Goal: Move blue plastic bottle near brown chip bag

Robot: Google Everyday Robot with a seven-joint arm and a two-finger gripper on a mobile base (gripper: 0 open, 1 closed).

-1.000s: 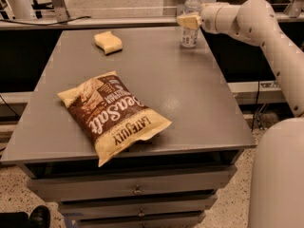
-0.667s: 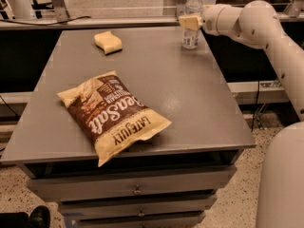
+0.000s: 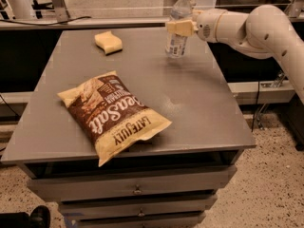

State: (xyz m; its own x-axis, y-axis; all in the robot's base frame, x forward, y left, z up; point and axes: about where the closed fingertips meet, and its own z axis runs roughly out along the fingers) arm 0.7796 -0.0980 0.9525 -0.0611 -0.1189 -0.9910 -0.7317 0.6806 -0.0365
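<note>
The blue plastic bottle [image 3: 176, 45] is a small clear bottle with a white cap, upright at the back right of the grey table [image 3: 204, 108]. I cannot tell whether its base touches the tabletop. My gripper [image 3: 179, 27] reaches in from the right and is shut on the bottle's upper body, with cream fingers [image 3: 176, 28] across it. The brown chip bag [image 3: 111, 115] lies flat at the front left of the table, well apart from the bottle.
A yellow sponge [image 3: 108, 42] lies at the back left of the table. My white arm [image 3: 256, 25] spans the back right corner. Drawers [image 3: 137, 190] sit under the table's front edge. A counter [image 3: 95, 22] runs behind the table.
The gripper and the bottle have shifted a little left and toward the front of the table. The chip bag and sponge have not moved.
</note>
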